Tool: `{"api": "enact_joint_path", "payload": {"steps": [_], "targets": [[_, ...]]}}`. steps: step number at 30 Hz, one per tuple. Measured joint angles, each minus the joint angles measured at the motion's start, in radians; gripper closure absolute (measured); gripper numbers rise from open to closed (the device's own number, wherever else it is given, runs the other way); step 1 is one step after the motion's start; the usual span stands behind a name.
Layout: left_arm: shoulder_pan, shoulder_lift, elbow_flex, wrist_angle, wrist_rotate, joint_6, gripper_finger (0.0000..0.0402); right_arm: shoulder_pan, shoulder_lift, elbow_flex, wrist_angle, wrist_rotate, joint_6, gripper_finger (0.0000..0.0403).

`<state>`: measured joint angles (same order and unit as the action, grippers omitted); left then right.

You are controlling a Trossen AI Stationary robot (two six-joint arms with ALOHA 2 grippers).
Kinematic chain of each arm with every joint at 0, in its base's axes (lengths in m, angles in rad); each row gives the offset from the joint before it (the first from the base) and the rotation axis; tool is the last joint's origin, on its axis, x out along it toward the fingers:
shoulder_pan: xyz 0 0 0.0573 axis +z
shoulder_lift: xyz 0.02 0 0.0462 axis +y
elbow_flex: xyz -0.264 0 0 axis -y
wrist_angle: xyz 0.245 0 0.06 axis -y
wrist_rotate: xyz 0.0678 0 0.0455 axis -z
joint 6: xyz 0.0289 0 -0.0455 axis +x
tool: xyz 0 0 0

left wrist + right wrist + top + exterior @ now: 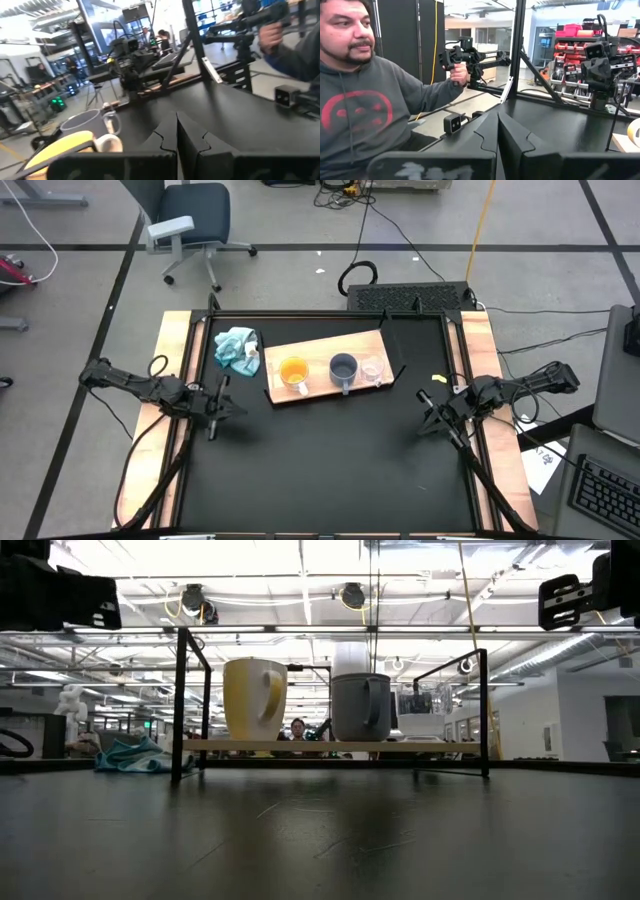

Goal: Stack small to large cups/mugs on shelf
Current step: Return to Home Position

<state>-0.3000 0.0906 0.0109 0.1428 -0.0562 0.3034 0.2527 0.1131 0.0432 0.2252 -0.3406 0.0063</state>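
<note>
Three cups, yellow mug (293, 372), grey mug (343, 368) and clear cup (373, 370), line the centre-frame shelf (315, 345) by size, so either done or pre-reshuffle, left gripper (212, 410) and right gripper (438, 419) both pinched closed, empty.

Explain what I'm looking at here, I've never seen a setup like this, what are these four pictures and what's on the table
This is a robot with two dark arms at a black table. One picture looks straight down from above, one looks level across the table top, and two come from small cameras on the arms' wrists.

From above, the left gripper sits at the table's left side and the right gripper at its right side. Both are shut and hold nothing.

At the back of the table stands a low wooden shelf in a thin black frame. On it, in a row, are a yellow mug, a grey mug and a small clear cup. A teal cloth lies beside the shelf.

The right wrist picture also shows a person past the table's edge, gripping a handle on another arm-like device.
</note>
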Motion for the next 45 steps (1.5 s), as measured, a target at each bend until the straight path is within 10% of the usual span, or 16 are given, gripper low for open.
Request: {"api": "enact_joint_path", "payload": {"steps": [45], "targets": [[0.072,0.0,0.001,-0.109,-0.084,-0.12,0.0401,-0.169,0.002,0.0,-0.016,0.295,0.087,0.0403]]}}
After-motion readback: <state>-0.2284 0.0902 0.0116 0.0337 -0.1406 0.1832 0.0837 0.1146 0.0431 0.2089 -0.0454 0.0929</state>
